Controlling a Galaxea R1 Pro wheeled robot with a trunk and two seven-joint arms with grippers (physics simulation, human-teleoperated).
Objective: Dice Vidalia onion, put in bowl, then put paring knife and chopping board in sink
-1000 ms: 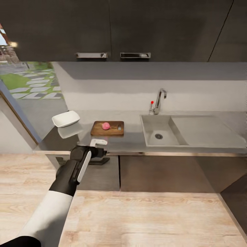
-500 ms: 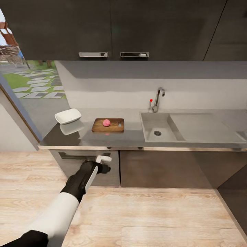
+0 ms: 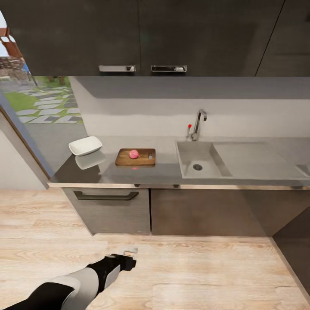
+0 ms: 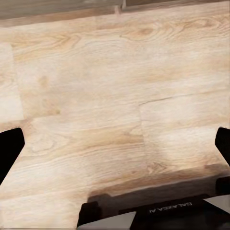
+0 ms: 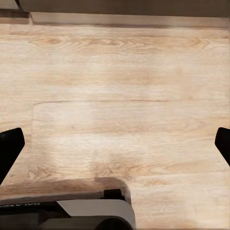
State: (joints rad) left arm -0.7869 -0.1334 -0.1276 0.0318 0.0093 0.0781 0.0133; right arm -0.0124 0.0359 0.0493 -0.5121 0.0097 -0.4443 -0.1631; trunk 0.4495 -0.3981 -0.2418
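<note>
Both our grippers, left [image 4: 115, 143] and right [image 5: 115, 143], hang wide open and empty. Our left arm has dropped from counter height toward the floor. Far ahead, the onion [image 3: 134, 153] already sits on the board [image 3: 135, 157], so dicing comes next.

Left arm low, well short of the countertop [image 3: 163, 174], forearm angled forward over the wooden floor [image 3: 193, 275], wrist dark, sleeve pale. Left gripper [image 3: 129, 254] pointing down at the floor in front of the cabinets; wrist view has its fingertips [image 4: 10, 148] spread wide, nothing between. Right gripper [image 5: 115, 143] likewise spread, facing floor.
</note>
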